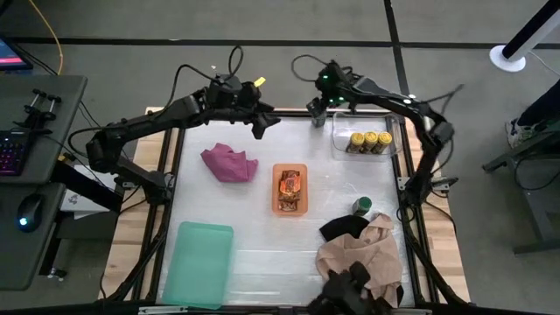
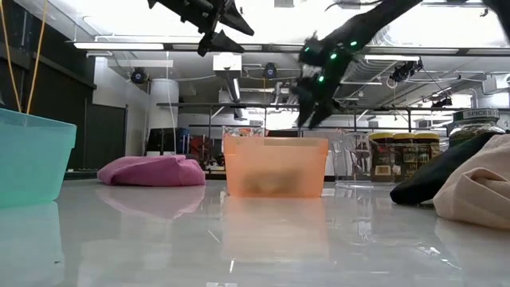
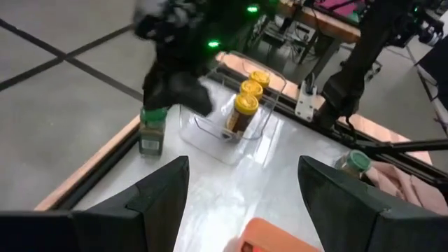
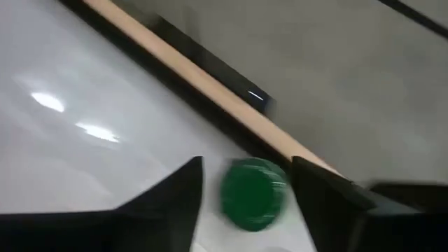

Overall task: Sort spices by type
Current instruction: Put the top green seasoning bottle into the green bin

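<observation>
**Green-lidded jar between my fingers at the far edge**

My right end effector [image 1: 317, 116] hangs over the surface's far edge, fingers spread either side of a green-lidded spice jar [image 4: 253, 193] standing there, beside the clear bin [image 1: 394, 149] holding three yellow-lidded jars [image 1: 369, 140]. My left end effector [image 1: 261, 121] waits spread nearby. Another green-lidded jar [image 1: 361, 206] stands near the right edge.

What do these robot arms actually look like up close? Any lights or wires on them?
Both arms are dark, jointed and slender. The left gripper has a yellow tag near it and black cable loops above. The right gripper carries small green lights, with more black cabling. Each gripper ends in two dark, wedge-shaped fingers.
</observation>
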`<state>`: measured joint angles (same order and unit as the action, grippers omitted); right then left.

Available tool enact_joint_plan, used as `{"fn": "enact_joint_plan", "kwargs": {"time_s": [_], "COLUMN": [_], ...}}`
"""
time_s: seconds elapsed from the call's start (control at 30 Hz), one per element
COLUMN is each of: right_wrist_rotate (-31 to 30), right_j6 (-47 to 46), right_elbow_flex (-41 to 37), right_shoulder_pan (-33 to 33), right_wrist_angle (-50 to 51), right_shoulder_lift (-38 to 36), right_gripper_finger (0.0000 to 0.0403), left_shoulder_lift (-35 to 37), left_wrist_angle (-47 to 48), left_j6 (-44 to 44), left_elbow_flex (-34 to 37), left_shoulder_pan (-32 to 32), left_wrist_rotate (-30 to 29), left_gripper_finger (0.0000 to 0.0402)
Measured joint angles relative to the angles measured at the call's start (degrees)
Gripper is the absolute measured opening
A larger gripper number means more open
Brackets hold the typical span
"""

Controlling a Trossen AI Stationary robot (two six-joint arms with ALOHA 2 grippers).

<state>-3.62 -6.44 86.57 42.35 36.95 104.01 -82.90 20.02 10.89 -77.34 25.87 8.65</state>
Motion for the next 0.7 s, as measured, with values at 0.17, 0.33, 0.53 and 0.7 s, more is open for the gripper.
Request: {"fn": "enact_joint_plan", "kwargs": {"time_s": [0.17,0.33,0.53,0.7], "right_wrist_rotate": [-8.14,-5.34,-3.10,-3.21], "right_j6": [0.30,-0.15,-0.28,-1.31], "right_elbow_flex": [9.65,14.07,14.27,13.66], "right_shoulder_pan": [-0.50,-0.65,-0.81,-0.77], "right_wrist_angle": [10.64,14.69,15.42,18.42], "right_shoulder_lift": [7.73,11.70,11.90,11.90], "right_gripper_finger": [0.0291,0.0315,0.0316,0.0316], "left_shoulder_lift": [-0.08,-0.08,-0.08,-0.08], "left_wrist_angle": [2.67,2.76,2.79,2.81], "left_j6": [1.89,2.58,4.04,4.20], "left_elbow_flex": [0.00,0.00,0.00,0.00], "left_shoulder_pan": [-0.95,-1.81,-2.10,-2.10], "left_wrist_rotate": [-0.03,0.00,-0.04,-0.05], "left_gripper_finger": [0.0255,0.0255,0.0255,0.0255]}}
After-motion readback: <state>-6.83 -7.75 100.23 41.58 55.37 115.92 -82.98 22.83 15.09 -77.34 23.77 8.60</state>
